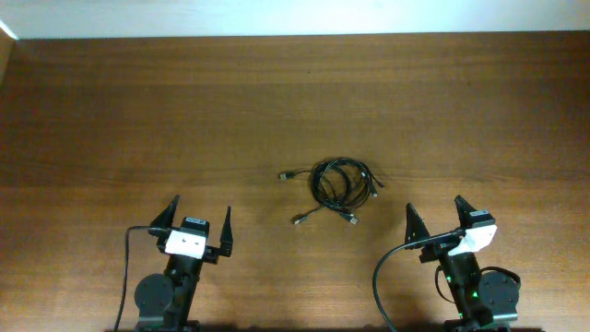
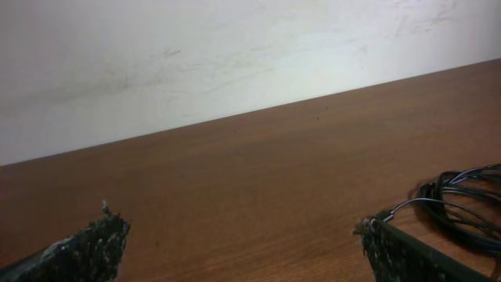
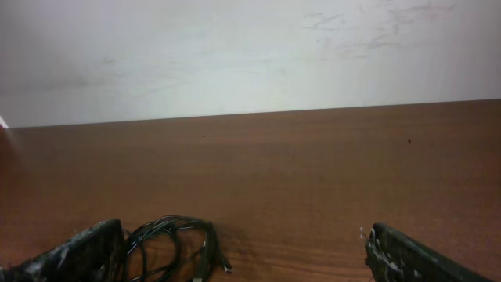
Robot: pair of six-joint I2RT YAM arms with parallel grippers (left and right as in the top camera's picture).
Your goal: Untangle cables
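1. The left arm is set at the near edge of the dark brown wooden tabletop [image 1: 138, 111], on the left side. Its white-capped wrist is pointed toward the far edge.
2. The left hand [image 1: 201, 205] is held wide open, with its two dark fingers spread in a V. Nothing is gripped; in the left wrist view only bare wood is seen between the fingertips.
3. The right arm is set at the near edge on the right side, in a matching pose. Its white cap is turned slightly toward the outer edge.
4. The right hand [image 1: 433, 203] is likewise spread to its full width and nothing is held in it.
5. The thin black flexible cables [image 1: 343, 183] are found near the middle of the tabletop, heaped in one loose coil of overlapping loops. The coil is placed ahead of both hands, between the two arms, and nearer to the right one.
6. Several small plug ends are seen trailing out of the coil: one [image 1: 285, 175] to the left, one [image 1: 298, 220] toward the near-left and one [image 1: 351, 221] toward the near side.
7. The coil is touched by neither hand. In the left wrist view it is seen beyond the right-hand finger at the frame's lower right. In the right wrist view it is seen just past the left-hand finger at the lower left.
8. A thicker black wire [image 1: 126, 277] is looped out from the left arm, and another [image 1: 378, 277] from the right arm.
9. A white wall [image 2: 196, 47] is seen beyond the far edge of the tabletop.
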